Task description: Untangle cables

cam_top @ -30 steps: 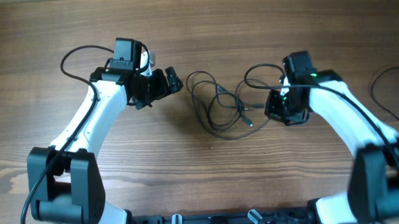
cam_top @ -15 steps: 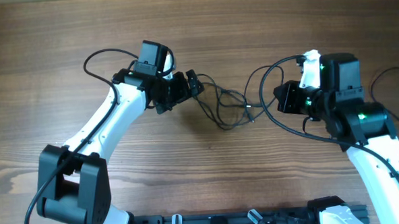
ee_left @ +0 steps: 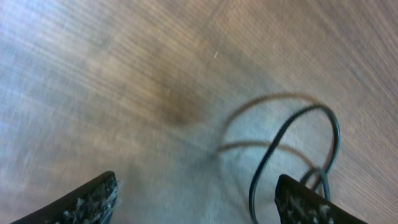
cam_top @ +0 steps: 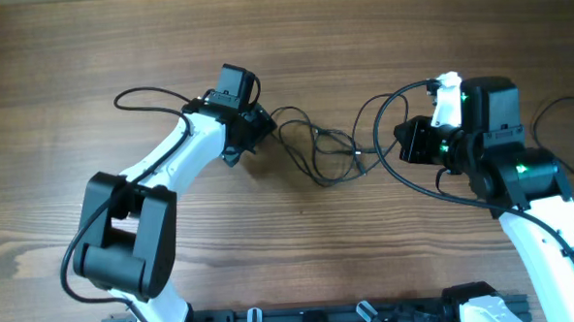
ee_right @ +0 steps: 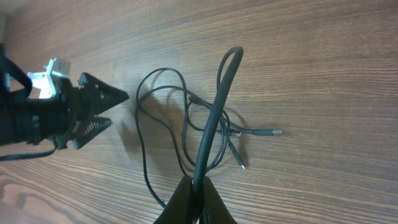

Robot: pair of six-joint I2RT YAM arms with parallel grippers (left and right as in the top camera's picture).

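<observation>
Wooden table (cam_top: 69, 54), two arms over it. Landmark: the tangle of cables (cam_top: 317, 142), thin black cords in loose, overlapping loops about mid-table, lying between the two grippers.

Left gripper (cam_top: 259, 125): right at the tangle's left edge, tips pointing into it. Its wrist camera shows the fingers (ee_left: 93, 200) spread wide, one at each lower corner of the view, nothing pinched. One loop (ee_left: 329, 130) of the tangle curves over the wood just inside the right-hand finger. That view is blurred, so I cannot tell whether the loop touches the finger.

Right gripper (cam_top: 406, 141): to the right of the tangle and a little apart from it. Its fingers are pressed together on a single strand (ee_right: 214, 112). The strand rises from the pinch, arches over and drops back toward the tangle. From overhead it shows as a wide bow between that gripper and the tangle.

Two plug tips (ee_right: 273, 132) poke out of the tangle on the right gripper's side. They lie flat on the wood with nothing gripping them.
</observation>
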